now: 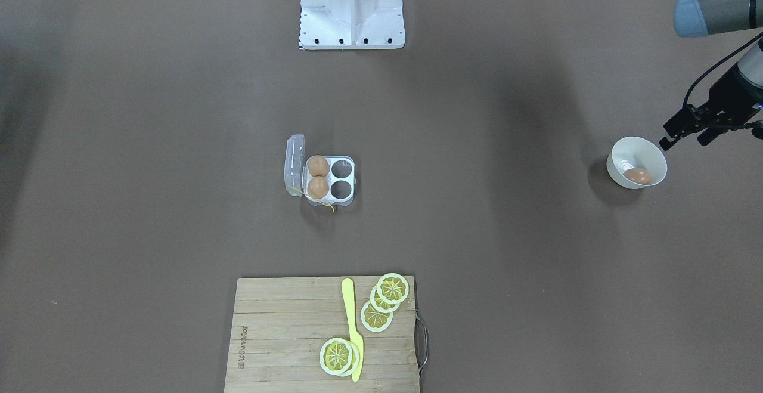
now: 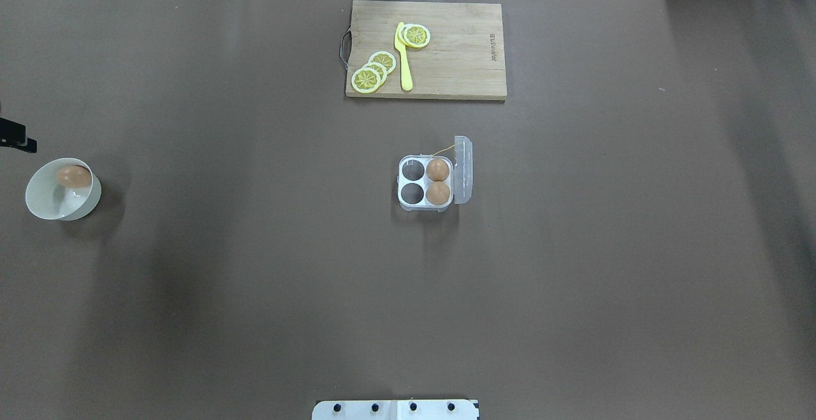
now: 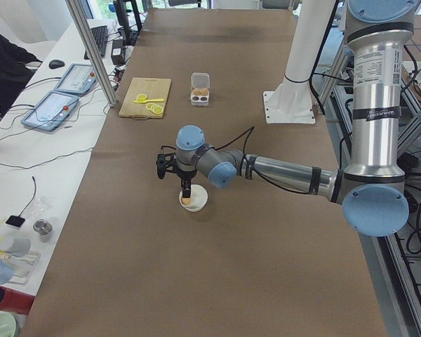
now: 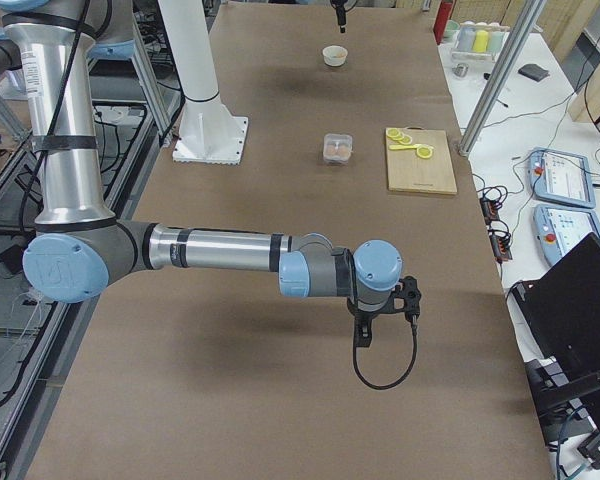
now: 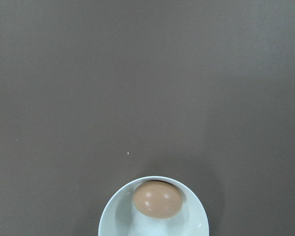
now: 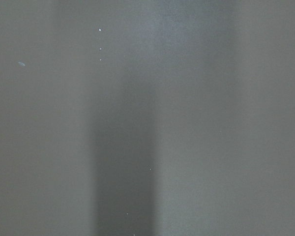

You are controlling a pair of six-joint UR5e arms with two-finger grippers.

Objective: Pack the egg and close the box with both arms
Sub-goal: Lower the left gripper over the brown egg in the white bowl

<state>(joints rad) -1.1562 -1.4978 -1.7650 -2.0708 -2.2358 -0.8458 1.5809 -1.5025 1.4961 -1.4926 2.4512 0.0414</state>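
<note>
The egg lies in a cream bowl at the table's far left end; it also shows in the overhead view and the left wrist view. My left gripper hangs open and empty just beside and above the bowl. The box sits mid-table with its clear lid standing open. Two brown eggs fill the cells next to the lid, and the other two cells are empty. My right gripper hovers over bare table far from the box; it is open and empty.
A wooden cutting board with lemon slices and a yellow knife lies on the table's operator side. The white robot base stands at the opposite edge. Brown tabletop lies between bowl and box.
</note>
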